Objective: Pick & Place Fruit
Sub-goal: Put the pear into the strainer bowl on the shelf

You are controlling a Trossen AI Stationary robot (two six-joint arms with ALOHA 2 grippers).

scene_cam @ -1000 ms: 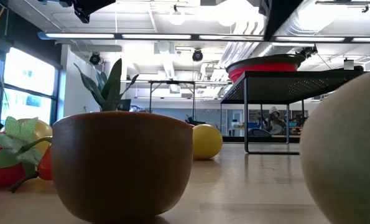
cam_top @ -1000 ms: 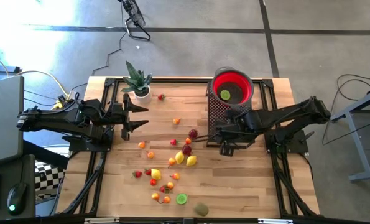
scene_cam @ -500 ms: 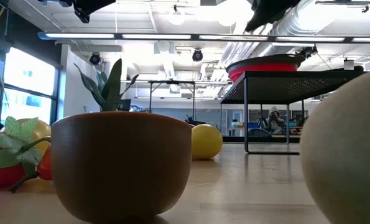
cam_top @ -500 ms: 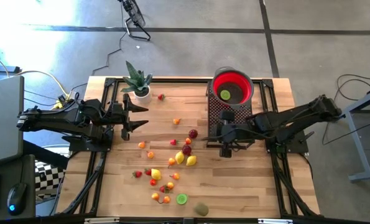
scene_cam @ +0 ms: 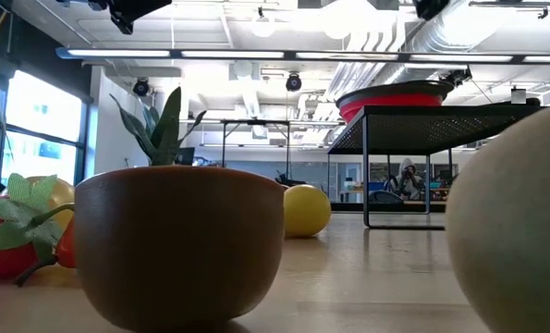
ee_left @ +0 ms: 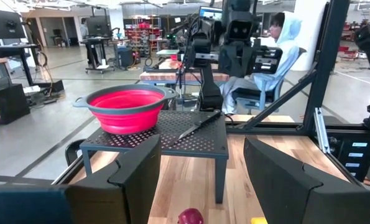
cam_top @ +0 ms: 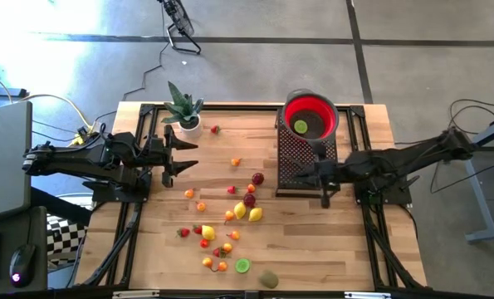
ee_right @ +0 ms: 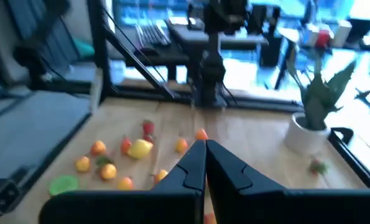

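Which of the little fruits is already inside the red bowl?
Only the round green fruit lies inside the red bowl; all the others are scattered on the wooden table.

You're in a big open lab: grey concrete floor (cam_top: pixel 255 58), ceiling strip lights (scene_cam: pixel 256 54), windows (scene_cam: pixel 34 129) on one side.

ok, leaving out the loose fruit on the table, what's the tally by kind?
Bowl: 1
Green fruit in the bowl: 1
Rack: 1
Knife on the rack: 1
Plant: 1
Total: 5
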